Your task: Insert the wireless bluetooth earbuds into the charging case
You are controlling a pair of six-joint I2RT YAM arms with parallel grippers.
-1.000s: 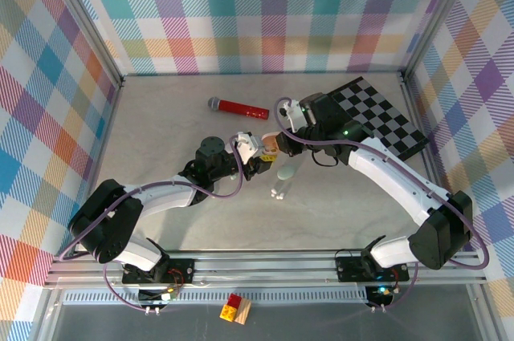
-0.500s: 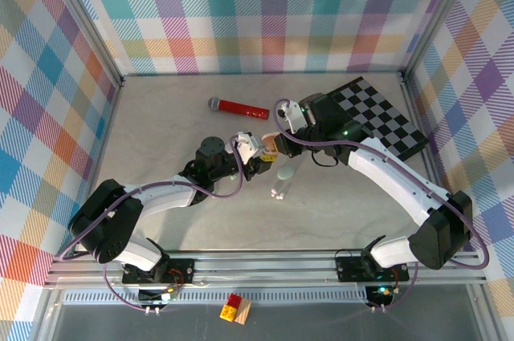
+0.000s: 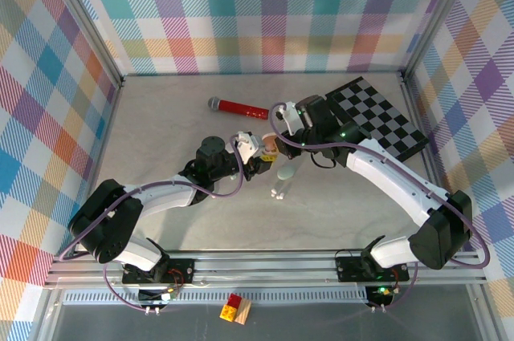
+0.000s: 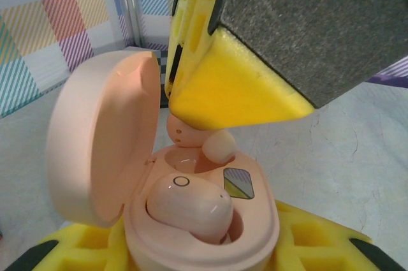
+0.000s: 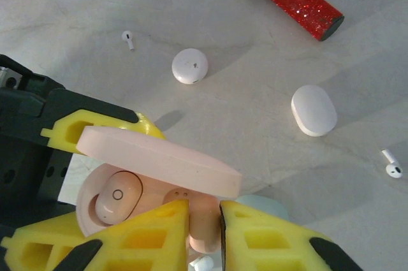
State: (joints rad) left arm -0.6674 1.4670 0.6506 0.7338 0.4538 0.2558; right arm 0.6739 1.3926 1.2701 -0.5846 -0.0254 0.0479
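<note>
Held pink earbud (image 4: 188, 138) half hidden under the yellow pads of right gripper (image 5: 204, 210), jaws clenched on it; earbud at far socket of pink charging case (image 4: 95, 143), can't tell if fully seated; case bottom cut off at frame edge in left wrist view; left gripper (image 4: 201, 255) jaws grasping the case, lid open; second pink earbud (image 4: 188, 204) seated in near socket, glossy, small ring mark on top; pale green thing (image 5: 262, 206) mostly covered by right pad; white earbud (image 5: 393, 170) and white oval case (image 5: 313, 110) loose on counter (image 5: 223, 41).
</note>
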